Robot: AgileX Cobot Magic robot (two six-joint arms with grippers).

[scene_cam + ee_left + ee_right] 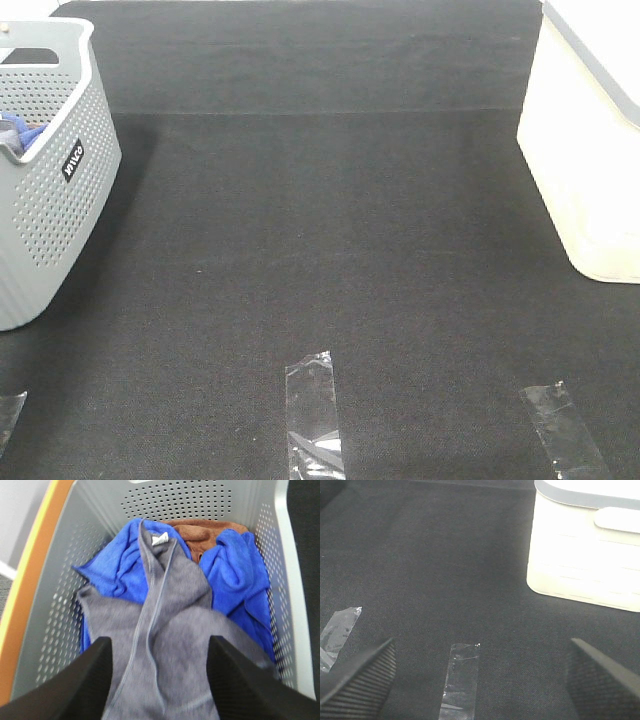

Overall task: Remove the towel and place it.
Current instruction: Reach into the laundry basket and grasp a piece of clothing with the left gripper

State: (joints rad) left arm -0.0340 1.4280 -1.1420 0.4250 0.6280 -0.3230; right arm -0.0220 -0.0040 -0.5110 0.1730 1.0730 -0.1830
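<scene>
On the left of the table (pixel 330 250), the grey basket (pixel 55 190) holds the towel (pixel 175 600), heaped over a blue cloth (pixel 235 575) and a brown cloth (pixel 200 530). Your left jaws hang wide over it, with the basket walls close on both sides. You have open table mid-way, with flat tape strips (pixel 315 415) on it. Your right jaws, wide, hover above them. A white bin (pixel 590 150) stands at the right edge.

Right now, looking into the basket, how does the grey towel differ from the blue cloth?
Colour: the towel is grey-lavender; the blue cloth is bright blue. Layer: the towel lies on top, the blue cloth under it, showing on both sides. Detail: the towel shows a stitched hem and a white tag; the blue cloth shows neither. Both are crumpled soft fabric inside the grey basket.
</scene>
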